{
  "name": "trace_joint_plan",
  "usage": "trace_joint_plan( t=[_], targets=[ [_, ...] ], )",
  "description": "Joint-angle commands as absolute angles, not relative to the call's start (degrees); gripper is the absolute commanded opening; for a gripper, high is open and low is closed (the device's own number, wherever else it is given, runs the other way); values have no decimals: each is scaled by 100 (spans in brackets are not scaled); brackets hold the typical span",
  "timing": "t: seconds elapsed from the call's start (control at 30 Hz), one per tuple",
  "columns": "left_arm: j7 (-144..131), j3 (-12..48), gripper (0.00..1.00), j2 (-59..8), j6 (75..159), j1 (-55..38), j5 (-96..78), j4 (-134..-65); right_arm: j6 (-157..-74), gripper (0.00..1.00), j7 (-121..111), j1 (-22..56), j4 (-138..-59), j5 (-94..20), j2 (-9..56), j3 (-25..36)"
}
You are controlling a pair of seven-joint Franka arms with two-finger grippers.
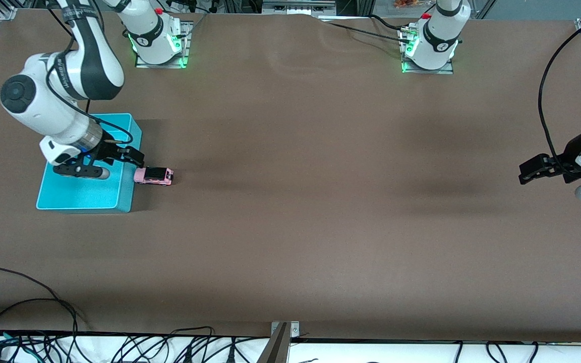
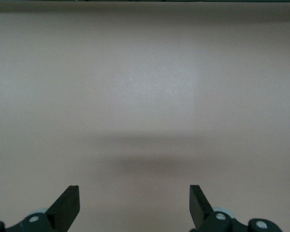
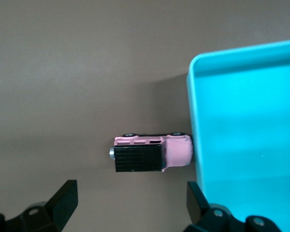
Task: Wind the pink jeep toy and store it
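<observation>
Brown covering spreads over the whole worktop (image 1: pixel 321 201) in the front view, and we see the pink jeep toy (image 1: pixel 154 175) standing on it toward the right arm's end, just beside the wall of the turquoise bin (image 1: pixel 89 194). The toy sits upright on its wheels, black roof up, with one end at the bin. The right end effector (image 1: pixel 129 159) hangs over the bin's edge next to the toy, its dark fingers spread apart and holding nothing. The left end effector (image 1: pixel 535 170) waits well apart from both, over bare covering at the left arm's end of the worktop, its fingers also spread and empty. Dark cables (image 1: pixel 43 322) lie along the worktop's edge nearest the camera.

From the left wrist view we see only plain worktop and a soft shadow on it, with the two black fingertips (image 2: pixel 67 205) of the left end effector standing wide apart and nothing between them.

From the right wrist view we look down on the pink jeep toy (image 3: pixel 152 152): its pink bonnet touches or all but touches the outer wall of the turquoise bin (image 3: pixel 195 121), and its ribbed black roof faces up. The right end effector's fingertips (image 3: pixel 65 200) stand wide apart above the worktop, clear of the toy
</observation>
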State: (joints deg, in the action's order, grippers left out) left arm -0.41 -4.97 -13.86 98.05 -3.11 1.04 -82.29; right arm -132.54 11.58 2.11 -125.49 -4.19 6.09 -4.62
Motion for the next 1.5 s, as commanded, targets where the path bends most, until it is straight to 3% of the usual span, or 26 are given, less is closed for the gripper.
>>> trace_joint_plan(
  t=[0.0,0.93,1.47],
  targets=[
    [70,-483,100,-1292,9800,-290,132,-8314,-13702,100,1958,299,-12806,-510,720,-483],
    [70,-483,100,-1292,9800,-290,132,-8323,-14651,100,7398,395,-12929,-448,1608,-536],
    [70,-483,100,-1292,9800,-290,132,-8323,-14897,100,8393,378,-13087,-457,1828,-536]
  ],
)
